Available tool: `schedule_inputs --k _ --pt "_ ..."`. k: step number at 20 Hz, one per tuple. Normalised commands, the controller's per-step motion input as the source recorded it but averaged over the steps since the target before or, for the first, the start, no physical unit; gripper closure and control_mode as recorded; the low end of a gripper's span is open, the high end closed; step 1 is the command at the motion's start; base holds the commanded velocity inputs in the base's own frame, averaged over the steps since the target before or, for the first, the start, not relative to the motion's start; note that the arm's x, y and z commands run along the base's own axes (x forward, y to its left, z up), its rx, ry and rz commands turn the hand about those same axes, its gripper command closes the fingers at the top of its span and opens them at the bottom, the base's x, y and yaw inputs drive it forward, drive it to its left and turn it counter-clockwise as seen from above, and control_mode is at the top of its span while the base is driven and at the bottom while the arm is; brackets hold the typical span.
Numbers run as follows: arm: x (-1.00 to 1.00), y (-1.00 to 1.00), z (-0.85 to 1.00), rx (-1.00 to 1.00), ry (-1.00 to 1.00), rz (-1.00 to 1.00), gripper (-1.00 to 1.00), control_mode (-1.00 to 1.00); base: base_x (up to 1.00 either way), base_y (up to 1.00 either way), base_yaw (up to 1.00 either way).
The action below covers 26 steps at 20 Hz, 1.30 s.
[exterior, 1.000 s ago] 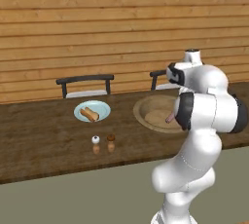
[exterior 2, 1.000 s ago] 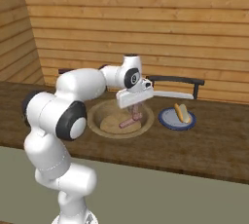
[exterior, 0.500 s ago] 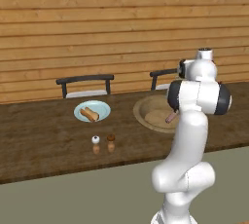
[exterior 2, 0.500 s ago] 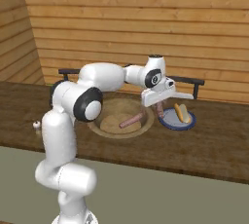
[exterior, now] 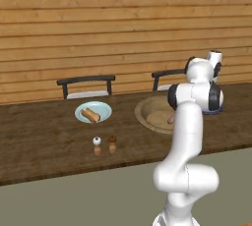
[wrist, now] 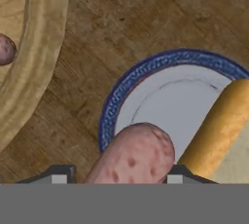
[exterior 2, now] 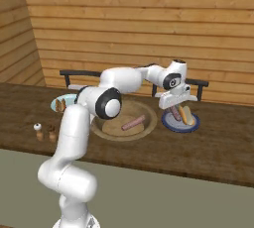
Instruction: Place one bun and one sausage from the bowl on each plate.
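Pink sausage (wrist: 133,155) sits clamped in the gripper (exterior 2: 174,104) above a blue-rimmed plate (wrist: 160,96); 1 bun (wrist: 219,130) alongside.

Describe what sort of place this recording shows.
Likely a simulated kitchen or dining corner: a long dark wooden counter before a plank wall, two chairs behind it, with a wooden bowl, plates and small shakers.

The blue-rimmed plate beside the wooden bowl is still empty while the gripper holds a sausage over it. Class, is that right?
Not quite. The blue-rimmed plate already has a bun lying on it, as the hand view and the right base view show. The rest stands: the gripper holds a sausage over that plate, beside the wooden bowl.
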Motion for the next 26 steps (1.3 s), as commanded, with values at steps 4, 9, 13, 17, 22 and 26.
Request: schedule_inputs --k 4,9,13,17,22,26 --pt "-0.24 0.0 -0.55 0.01 0.0 0.22 1.0 -1.0 0.0 0.0 0.0" --pt "-0.51 0.05 -0.17 0.0 -0.09 0.2 1.0 -1.0 0.0 0.0 0.0" --pt "0.2 0.13 -0.03 0.0 -0.13 0.06 1.0 -1.0 0.0 0.0 0.0" --pt "0.39 0.03 -0.03 0.01 -0.15 0.0 1.0 -1.0 0.0 0.0 0.0" --pt "0.51 0.03 -0.12 0.04 -0.1 0.0 1.0 -1.0 0.0 0.0 0.0" --pt "0.08 0.0 -0.16 0.06 0.0 0.0 1.0 -1.0 0.0 0.0 0.0"
